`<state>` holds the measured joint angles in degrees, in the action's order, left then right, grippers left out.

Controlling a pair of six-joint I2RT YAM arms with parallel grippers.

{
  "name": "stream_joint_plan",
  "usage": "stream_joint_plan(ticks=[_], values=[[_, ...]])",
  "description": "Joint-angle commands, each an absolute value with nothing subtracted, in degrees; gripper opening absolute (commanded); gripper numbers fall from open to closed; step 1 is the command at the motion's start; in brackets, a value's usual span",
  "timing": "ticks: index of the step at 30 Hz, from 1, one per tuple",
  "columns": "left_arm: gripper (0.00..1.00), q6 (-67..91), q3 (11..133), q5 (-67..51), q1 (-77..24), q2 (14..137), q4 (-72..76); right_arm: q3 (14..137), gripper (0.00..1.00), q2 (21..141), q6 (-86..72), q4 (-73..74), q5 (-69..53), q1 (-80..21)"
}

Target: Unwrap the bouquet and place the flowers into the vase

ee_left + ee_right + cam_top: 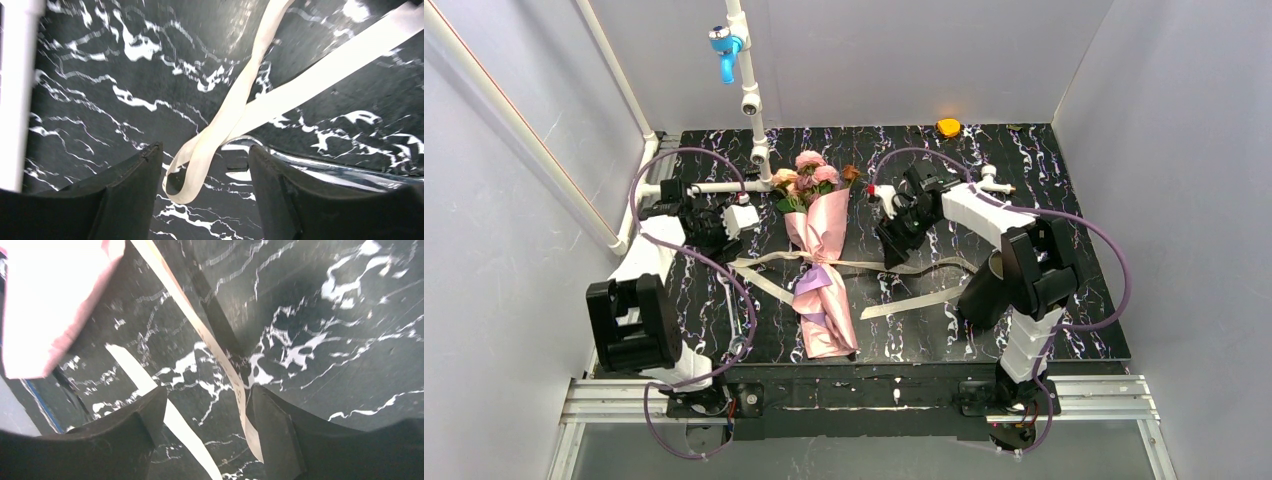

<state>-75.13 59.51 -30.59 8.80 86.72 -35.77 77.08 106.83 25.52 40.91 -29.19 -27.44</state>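
The bouquet (824, 270) lies lengthwise mid-table, a cone of pink paper with lilac showing. The flowers (809, 175) stick out of its far end. Its beige ribbon (764, 285) is loose and trails to both sides. My left gripper (724, 245) is open left of the cone, a ribbon loop (200, 165) lying slack between its fingers (135, 190). My right gripper (892, 250) is open right of the cone; a ribbon strip (200, 330) runs along its right finger (280, 435), with pink paper (50, 305) at upper left. The vase (980, 295) stands by my right arm, partly hidden.
A white pipe frame (749, 100) with a blue fitting (724, 45) rises at the back left, and one pipe (20, 90) runs close beside my left gripper. A yellow object (948, 127) sits at the back edge. Grey walls enclose the table.
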Motion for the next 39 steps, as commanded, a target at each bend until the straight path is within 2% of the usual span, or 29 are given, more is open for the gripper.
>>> stream_joint_plan(ticks=[1, 7, 16, 21, 23, 29, 35, 37, 39], values=[[0.63, -72.19, 60.27, -39.18, 4.78, 81.76, -39.45, 82.82, 0.73, 104.33, 18.55, 37.24, -34.37, -28.66], [0.61, -66.15, 60.06, -40.26, -5.09, 82.49, -37.84, 88.51, 0.71, 107.72, 6.47, 27.35, -38.08, -31.76], [0.62, -62.86, 54.67, -39.15, -9.10, 84.60, -25.58, 97.05, 0.68, 117.58, -10.14, 12.66, -37.83, -37.37], [0.60, -62.42, 52.35, -37.12, -10.44, 86.89, -21.40, 102.89, 0.59, 124.55, -11.65, 9.99, -35.80, -40.19], [0.58, -62.07, 52.08, -36.37, -10.83, 87.48, -19.96, 104.87, 0.52, 127.07, -11.84, 10.32, -34.91, -40.43], [0.34, -60.95, 51.07, -34.44, -11.92, 88.26, -16.91, 102.37, 0.26, 128.37, -7.23, 13.32, -31.49, -40.47], [0.00, -60.05, 51.80, -35.98, -12.28, 85.61, -18.05, 97.14, 0.11, 127.58, 3.48, 17.21, -25.69, -40.50], [0.00, -59.78, 52.80, -37.02, -12.50, 84.69, -19.72, 97.20, 0.03, 128.45, 6.91, 18.84, -24.06, -40.43], [0.00, -59.24, 53.81, -37.77, -12.86, 83.51, -20.89, 97.67, 0.01, 129.25, 8.94, 20.04, -22.89, -40.43]])
